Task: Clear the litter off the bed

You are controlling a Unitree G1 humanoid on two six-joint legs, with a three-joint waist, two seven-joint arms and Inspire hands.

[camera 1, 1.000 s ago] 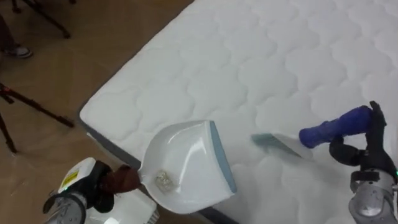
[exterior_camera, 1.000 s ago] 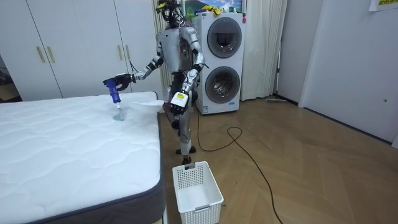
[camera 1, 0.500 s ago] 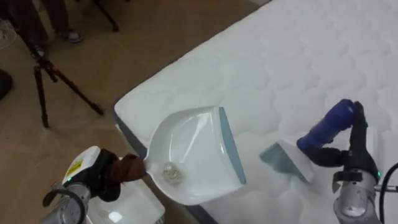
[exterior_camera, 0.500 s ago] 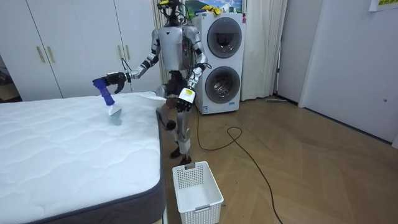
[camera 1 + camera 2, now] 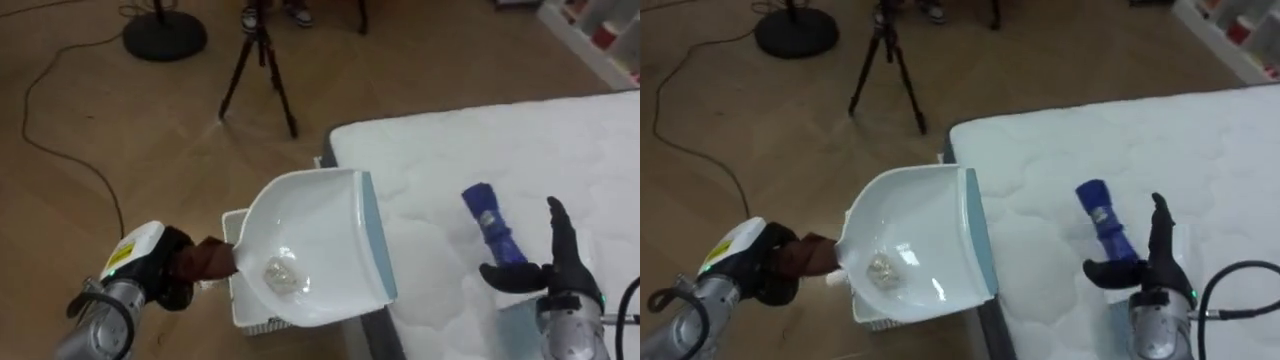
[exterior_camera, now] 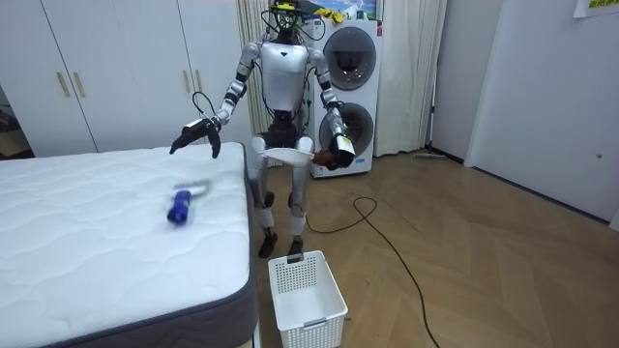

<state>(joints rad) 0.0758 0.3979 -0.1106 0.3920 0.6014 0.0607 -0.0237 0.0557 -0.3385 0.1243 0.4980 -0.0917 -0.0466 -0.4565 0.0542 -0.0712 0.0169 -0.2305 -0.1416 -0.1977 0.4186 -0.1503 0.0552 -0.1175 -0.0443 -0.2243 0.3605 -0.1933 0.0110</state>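
Observation:
My left hand (image 5: 165, 268) is shut on the brown handle of a white dustpan (image 5: 320, 240) with a grey-blue lip, held level beyond the bed's corner. A small crumpled scrap (image 5: 281, 273) lies in the pan. The blue-handled brush (image 5: 490, 225) lies on the white mattress (image 5: 560, 140) near its corner. My right hand (image 5: 556, 258) hovers just behind the brush, fingers straight and spread, holding nothing. In the room view I stand at the bed's corner, dustpan (image 6: 286, 153) at waist height, brush (image 6: 179, 206) on the bed, right hand (image 6: 198, 130) above it.
A white slatted basket (image 6: 307, 290) stands on the wooden floor by the bed's corner, partly under the dustpan in the eye views (image 5: 243, 305). A tripod (image 5: 258, 70) and a round stand base (image 5: 165, 35) stand farther off. Washing machines (image 6: 343, 87) are behind me.
My right hand has let go of the brush, which now lies on the mattress. I have turned left, bringing the dustpan off the bed and over the basket.

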